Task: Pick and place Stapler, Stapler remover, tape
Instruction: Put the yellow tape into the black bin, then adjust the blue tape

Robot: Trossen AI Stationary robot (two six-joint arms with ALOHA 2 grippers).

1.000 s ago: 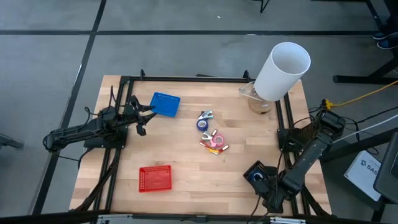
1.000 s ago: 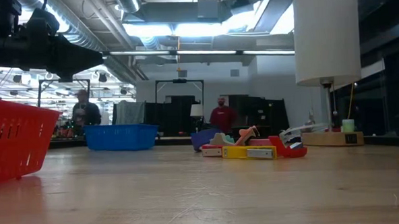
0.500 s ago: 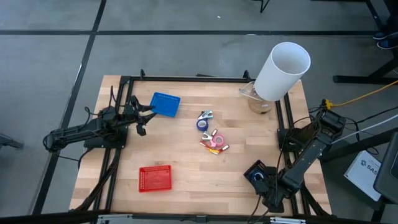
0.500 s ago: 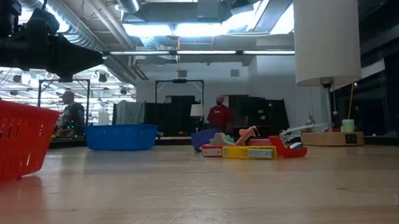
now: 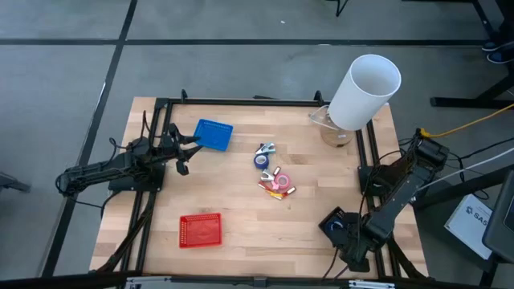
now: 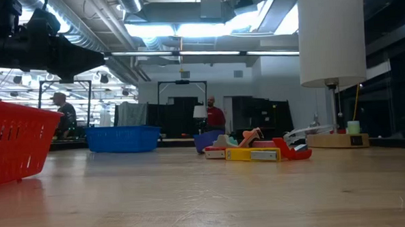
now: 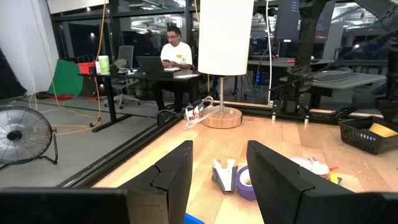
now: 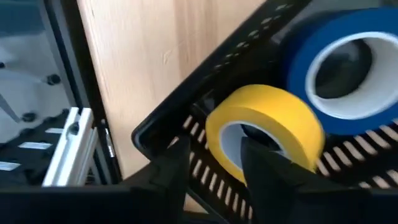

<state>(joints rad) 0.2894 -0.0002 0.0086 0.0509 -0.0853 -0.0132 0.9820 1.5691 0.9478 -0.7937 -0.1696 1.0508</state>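
Count: three baskets, blue point(image 5: 213, 134), red point(image 5: 200, 230) and black point(image 8: 163, 124); one white lamp point(image 5: 364, 91); four tape rolls in sight. Two of them, yellow tape point(image 8: 267, 134) and blue tape point(image 8: 345, 68), lie side by side and touching in the black basket, which sits toward the table's front from the lamp, on the right arm's side. Another blue roll point(image 5: 262, 160) and a pink roll point(image 5: 281, 178) sit in the mid-table pile, on the left arm's side of the lamp and a bit nearer the front. One stapler remover point(image 5: 265, 149) is at that pile's lamp-ward end, touching the blue roll. The small coloured staplers point(image 5: 277, 189) are packed together at the pile's front end, and I cannot count them. Left arm lies low and stretched out, far across the table from the lamp; the left gripper point(image 7: 219, 162) is just beside the blue basket, pointing at the pile, its fingers parted partway and holding nothing. Right arm is folded back over the front corner. The right gripper point(image 8: 214, 165) points down into the black basket, fingers parted partway, with the yellow roll showing in the gap. Cannot tell if they touch it. Two people stand in the room far behind, and one sits at a desk.
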